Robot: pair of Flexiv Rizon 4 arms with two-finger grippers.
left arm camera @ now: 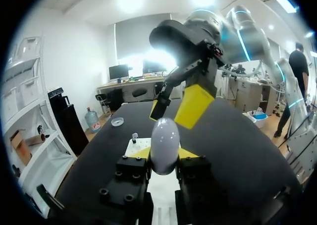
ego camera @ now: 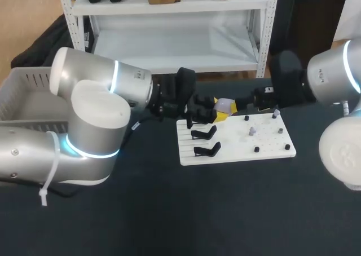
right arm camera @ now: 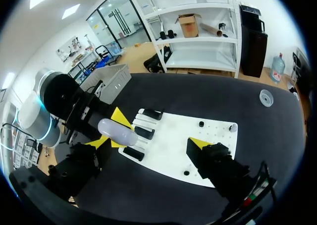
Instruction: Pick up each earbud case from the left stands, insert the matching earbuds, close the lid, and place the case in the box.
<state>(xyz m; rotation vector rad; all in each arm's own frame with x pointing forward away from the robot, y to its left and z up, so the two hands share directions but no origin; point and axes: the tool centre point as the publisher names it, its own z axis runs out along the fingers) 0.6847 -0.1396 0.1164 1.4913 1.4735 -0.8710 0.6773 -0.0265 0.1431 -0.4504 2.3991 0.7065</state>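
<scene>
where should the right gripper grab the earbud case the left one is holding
Probably the rounded free end of the earbud case, which sticks out past the left gripper pinching its lower half. Come head-on from ahead of it, where the open right gripper faces it.

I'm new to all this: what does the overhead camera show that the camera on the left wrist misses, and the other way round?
Head view only: three black stands on the white board, and the grey box at the table's left. Left wrist view only: a small round dish on the table beyond the board. Both: the pale earbud case held in the left gripper, the board, and the right gripper open beside it.
</scene>
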